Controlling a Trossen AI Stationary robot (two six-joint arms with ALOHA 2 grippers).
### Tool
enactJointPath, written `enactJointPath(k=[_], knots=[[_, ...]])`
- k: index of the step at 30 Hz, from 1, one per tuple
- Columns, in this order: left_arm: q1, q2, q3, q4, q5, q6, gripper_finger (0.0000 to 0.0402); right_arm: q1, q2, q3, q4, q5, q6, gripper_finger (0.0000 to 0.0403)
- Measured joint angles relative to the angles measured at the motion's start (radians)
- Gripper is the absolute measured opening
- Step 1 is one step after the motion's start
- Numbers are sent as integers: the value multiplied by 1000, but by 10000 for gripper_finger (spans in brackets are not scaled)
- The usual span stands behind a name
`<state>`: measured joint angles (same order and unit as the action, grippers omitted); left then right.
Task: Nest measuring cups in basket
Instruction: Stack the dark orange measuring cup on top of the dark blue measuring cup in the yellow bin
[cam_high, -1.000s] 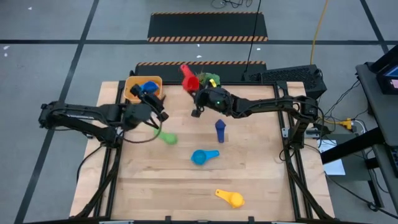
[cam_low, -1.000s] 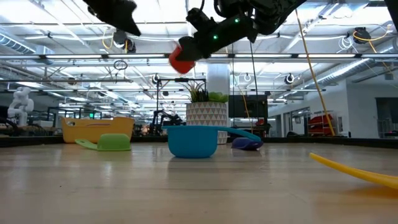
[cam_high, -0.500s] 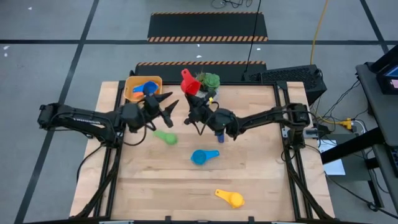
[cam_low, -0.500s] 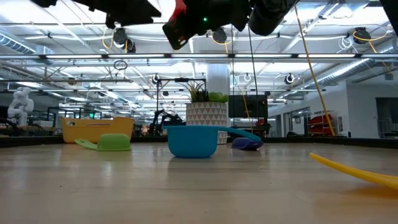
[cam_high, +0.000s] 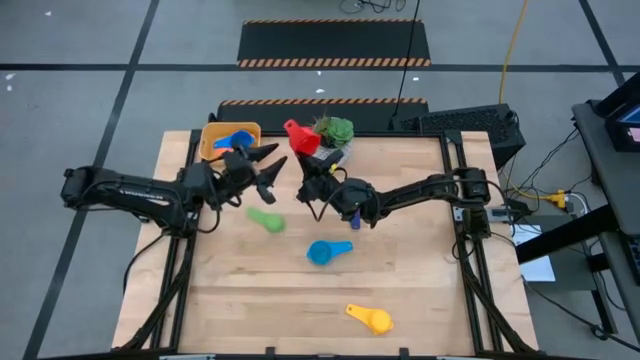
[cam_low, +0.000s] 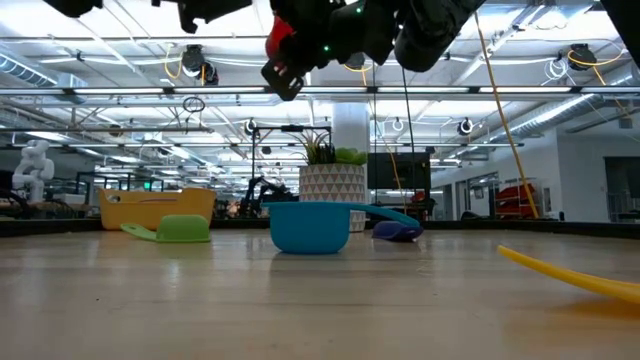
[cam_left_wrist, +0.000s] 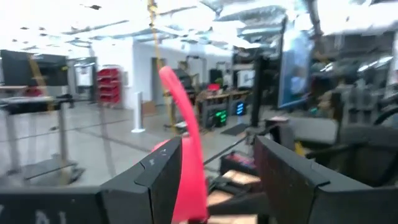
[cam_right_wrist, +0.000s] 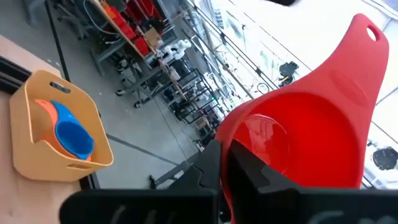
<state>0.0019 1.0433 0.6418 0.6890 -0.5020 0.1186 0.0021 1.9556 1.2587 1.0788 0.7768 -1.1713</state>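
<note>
Measuring cups were scattered in the high view: the red cup (cam_high: 297, 136) rode high in the right gripper (cam_high: 309, 160), beside the basket (cam_high: 213, 140), likely for a handover. The left gripper (cam_high: 262, 163) faced it, fingers spread. Green (cam_high: 267, 219), light blue (cam_high: 322, 252) and yellow (cam_high: 371, 318) cups lay on the table (cam_high: 420, 290).

Low view: the red cup (cam_low: 280, 40) hung far above.

Left wrist view: the red handle (cam_left_wrist: 184, 143) stood between the parted fingers (cam_left_wrist: 155, 180).

Right wrist view: fingers pinched the red bowl (cam_right_wrist: 298, 143); the basket (cam_right_wrist: 31, 99) held orange and blue cups (cam_right_wrist: 65, 130).
</note>
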Motion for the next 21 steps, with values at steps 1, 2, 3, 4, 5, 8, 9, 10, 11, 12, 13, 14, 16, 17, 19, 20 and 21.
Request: enactJointPath(k=[1,2,3,4,5,8,9,10,11,12,13,14,16,17,19,20,21], knots=[[11,9,0,8,33,-6,200,0,1,0,3,-9,0,0],[19,19,-1,12,57,-12,195,0,2,0,2,-18,-1,0],[27,34,0,24,73,-20,190,0,2,0,3,-20,-1,0],[35,48,3,29,79,-24,183,0,2,0,2,-21,-1,0],[45,61,5,36,83,-24,176,0,2,0,3,-21,-5,0],[72,99,5,91,86,-3,151,0,2,0,2,-20,-35,0],[80,109,5,117,93,5,143,0,2,0,2,-20,-45,0],[91,118,5,137,104,11,134,0,2,0,2,-21,-49,0],[101,126,5,152,115,11,125,0,2,0,2,-20,-51,0],[112,132,5,158,125,6,116,0,2,0,2,-20,-53,0],[125,138,5,156,135,-4,106,0,2,0,2,-20,-53,0],[138,145,5,154,142,-16,97,0,2,0,2,-20,-53,0],[159,152,5,148,179,-36,75,0,2,0,0,-17,-61,0],[171,151,5,146,204,-45,64,-1,2,0,0,-19,-70,0],[192,154,6,151,260,-62,38,-1,1,0,-8,-20,-81,0],[199,161,6,155,283,-72,25,-1,1,0,-14,-17,-79,0],[205,164,6,155,301,-75,15,-1,1,0,-21,-12,-78,0]])
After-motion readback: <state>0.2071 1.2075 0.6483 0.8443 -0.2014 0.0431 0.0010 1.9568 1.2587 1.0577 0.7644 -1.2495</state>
